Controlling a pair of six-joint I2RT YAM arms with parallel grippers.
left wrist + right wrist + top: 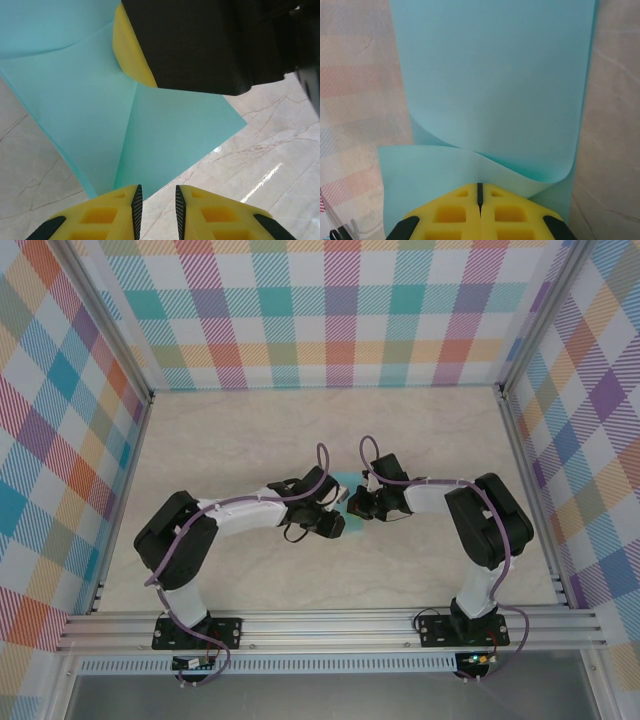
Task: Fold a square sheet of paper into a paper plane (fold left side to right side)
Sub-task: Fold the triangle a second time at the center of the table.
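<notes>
Turquoise square sheet of paper [495, 75] half-folded: your right pincer [480, 189] pinches its edge, left pincer [156, 202] slightly parted; crease pending.

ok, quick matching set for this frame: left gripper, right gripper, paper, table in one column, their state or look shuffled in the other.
1. left gripper
2. right gripper
3. sheet of paper
4. table

A. turquoise, curled over on itself
B. pale marble pattern
C. fingers apart
D. shut on the paper's edge

Pairs: 1-C, 2-D, 3-A, 4-B
</notes>
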